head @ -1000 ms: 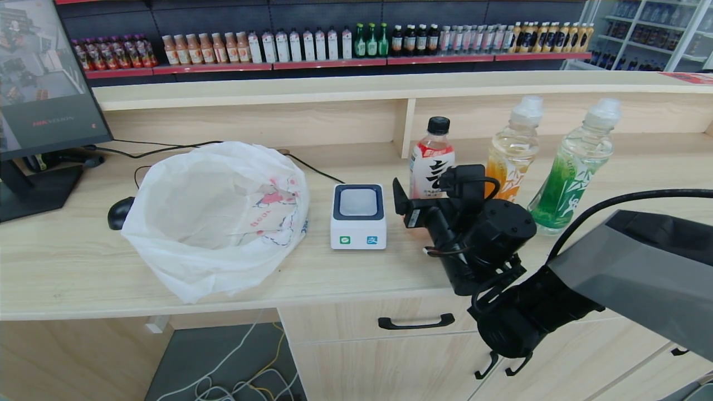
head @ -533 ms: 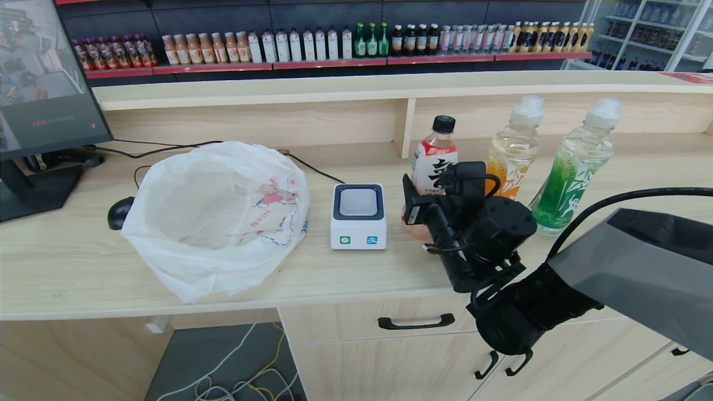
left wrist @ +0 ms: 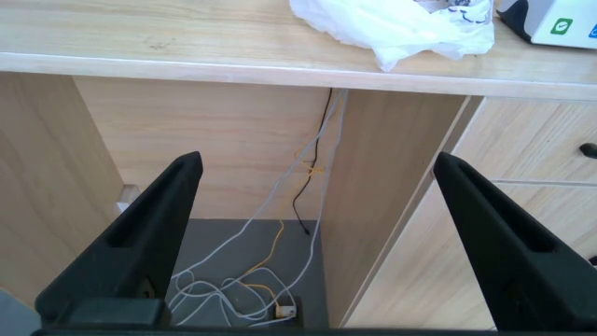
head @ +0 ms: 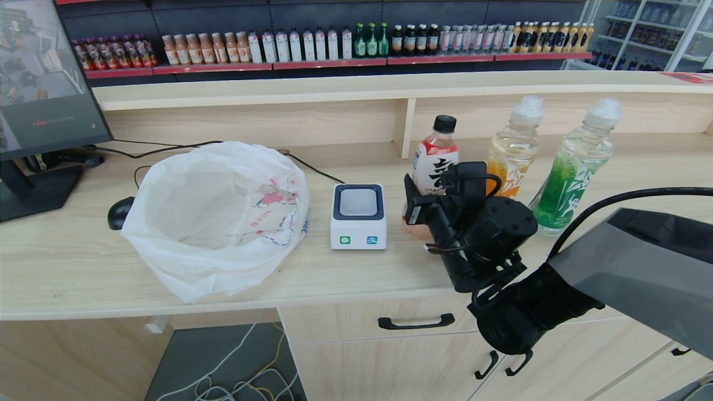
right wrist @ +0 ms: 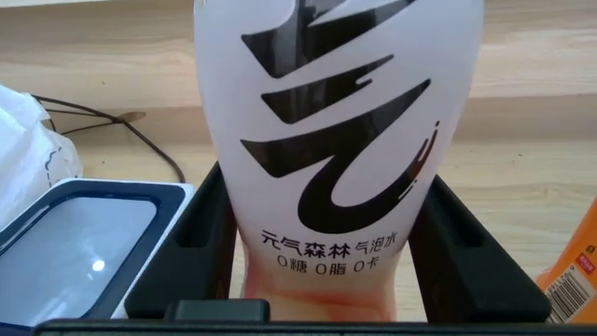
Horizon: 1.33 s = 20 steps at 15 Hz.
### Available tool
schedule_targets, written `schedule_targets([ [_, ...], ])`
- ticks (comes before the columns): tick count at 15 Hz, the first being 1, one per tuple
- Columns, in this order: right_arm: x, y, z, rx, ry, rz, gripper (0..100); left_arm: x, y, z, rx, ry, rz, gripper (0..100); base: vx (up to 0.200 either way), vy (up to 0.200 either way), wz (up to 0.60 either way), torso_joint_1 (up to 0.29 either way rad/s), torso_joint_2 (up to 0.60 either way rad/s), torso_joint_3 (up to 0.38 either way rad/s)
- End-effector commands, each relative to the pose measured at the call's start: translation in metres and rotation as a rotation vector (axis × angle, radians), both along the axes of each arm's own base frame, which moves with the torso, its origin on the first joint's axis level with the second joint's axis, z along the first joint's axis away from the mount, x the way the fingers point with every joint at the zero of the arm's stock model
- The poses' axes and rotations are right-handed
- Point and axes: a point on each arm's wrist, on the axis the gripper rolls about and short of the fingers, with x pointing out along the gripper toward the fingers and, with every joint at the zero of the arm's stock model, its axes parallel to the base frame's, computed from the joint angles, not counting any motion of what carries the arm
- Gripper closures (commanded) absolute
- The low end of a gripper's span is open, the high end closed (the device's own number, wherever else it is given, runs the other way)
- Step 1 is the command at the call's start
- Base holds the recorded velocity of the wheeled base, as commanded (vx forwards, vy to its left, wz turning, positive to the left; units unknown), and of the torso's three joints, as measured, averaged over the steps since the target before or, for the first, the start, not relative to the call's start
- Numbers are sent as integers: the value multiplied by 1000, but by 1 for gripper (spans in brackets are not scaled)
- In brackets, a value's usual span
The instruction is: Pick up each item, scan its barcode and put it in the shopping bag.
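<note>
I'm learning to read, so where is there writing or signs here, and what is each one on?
White-label bottle: one big black brush character, a row of small characters below.
Orange-label bottle: a barcode at the label's edge, nothing readable.
Scanner: a green and a blue square sign on its front.
Shopping bag: red and blue print, too crumpled to read.
Monitor: a small red word low on the screen.

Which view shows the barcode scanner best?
Head view: the whole scanner stands between shopping bag and black-capped bottle. Right wrist view catches part of its window; left wrist view just a corner.
</note>
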Motion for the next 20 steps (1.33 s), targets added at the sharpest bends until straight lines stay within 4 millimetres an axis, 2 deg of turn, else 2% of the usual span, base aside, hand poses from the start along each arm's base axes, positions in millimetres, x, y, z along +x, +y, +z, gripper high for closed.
schedule_targets([
  [1, 0, -3, 3, 5, -8, -7, 100, 0, 0, 0, 0, 0, 1, 0, 0, 0, 0, 0, 0, 0],
  [8, -12, -8, 21, 22, -34, -1, 100, 0, 0, 0, 0, 0, 1, 0, 0, 0, 0, 0, 0, 0],
  [11, -34, -18, 35, 40, -32, 15, 100, 0, 0, 0, 0, 1, 1, 0, 0, 0, 0, 0, 0, 0],
  [14, -61, -28, 41, 41, -8, 45, 100, 0, 0, 0, 0, 0, 1, 0, 0, 0, 0, 0, 0, 0],
  [18, -111, -19, 49, 36, 5, 162, 100, 0, 0, 0, 0, 1, 1, 0, 0, 0, 0, 0, 0, 0],
  [20, -122, -20, 47, 33, 20, 188, 100, 0, 0, 0, 0, 1, 1, 0, 0, 0, 0, 0, 0, 0],
])
